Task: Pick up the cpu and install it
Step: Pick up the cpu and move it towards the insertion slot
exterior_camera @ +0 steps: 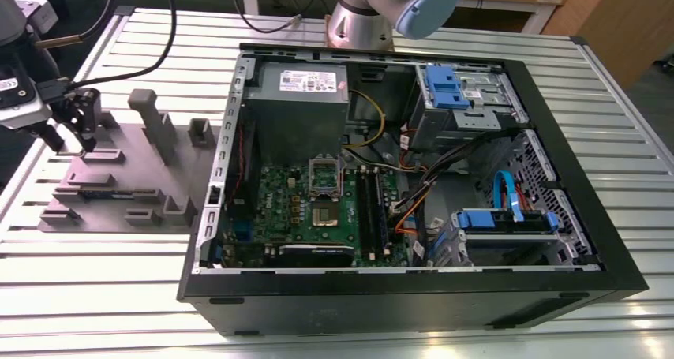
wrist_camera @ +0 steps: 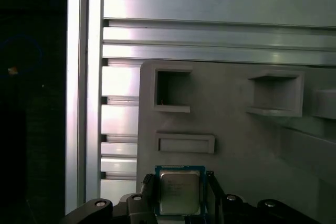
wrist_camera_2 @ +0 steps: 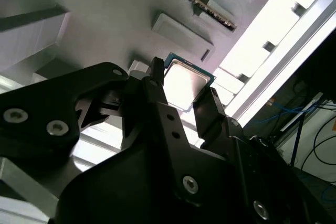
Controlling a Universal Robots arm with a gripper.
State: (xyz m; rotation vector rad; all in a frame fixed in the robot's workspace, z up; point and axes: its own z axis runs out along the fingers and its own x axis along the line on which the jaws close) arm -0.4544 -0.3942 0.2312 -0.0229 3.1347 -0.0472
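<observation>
The cpu (wrist_camera: 179,192) is held above the grey fixture (wrist_camera: 236,145) by the counter's (exterior_camera: 106,256) edge, with its near edge cut off in the first wrist view. The end effector (wrist_camera: 180,183) is closed on it, gripping it.

cpu (wrist_camera_2: 186,80) edges behind pincer (wrist_camera_2: 183,83), arm (exterior_camera: 364,20) cropped

Your exterior view looks down at a slant from high over the slatted desk (exterior_camera: 589,99). It takes in the open computer case (exterior_camera: 421,296) and, on the exterior view's left, the grey parts holder (exterior_camera: 116,181). Both wrist views sit close to that holder, the first squarely and the second obliquely, and they share the cpu (wrist_camera: 179,192) (wrist_camera_2: 184,83).
</observation>
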